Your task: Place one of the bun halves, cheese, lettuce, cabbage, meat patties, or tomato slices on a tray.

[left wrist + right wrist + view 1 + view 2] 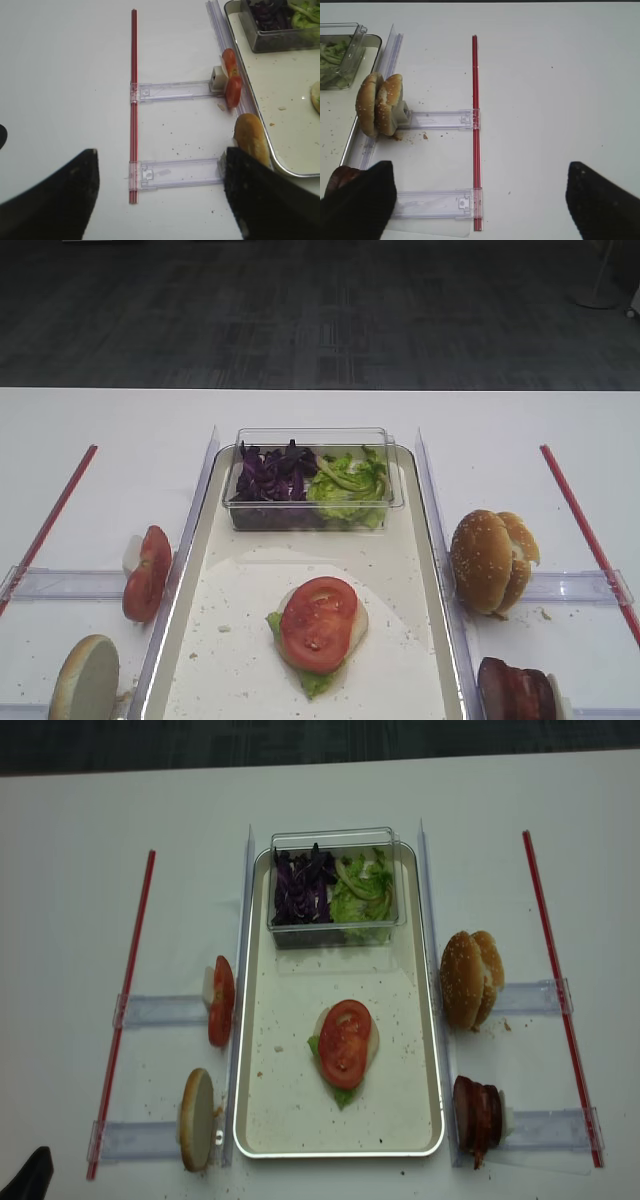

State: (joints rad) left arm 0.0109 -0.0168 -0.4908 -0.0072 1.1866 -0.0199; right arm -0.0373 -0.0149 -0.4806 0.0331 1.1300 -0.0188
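Hovering partly open beside the tray [260, 145], the left gripper [160, 190] holds nothing; the right gripper [480, 200] is fully spread; a tomato slice [318, 623] is stacked mid-tray; toppling is risked if another layer lands off-centre.

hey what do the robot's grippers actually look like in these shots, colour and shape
Only the fingers show. The left gripper appears as two broad, matte black fingers with rounded edges, blurred by closeness. The right gripper looks the same: two black, blunt wedge-shaped fingers. No cables, markings or arm links are visible.
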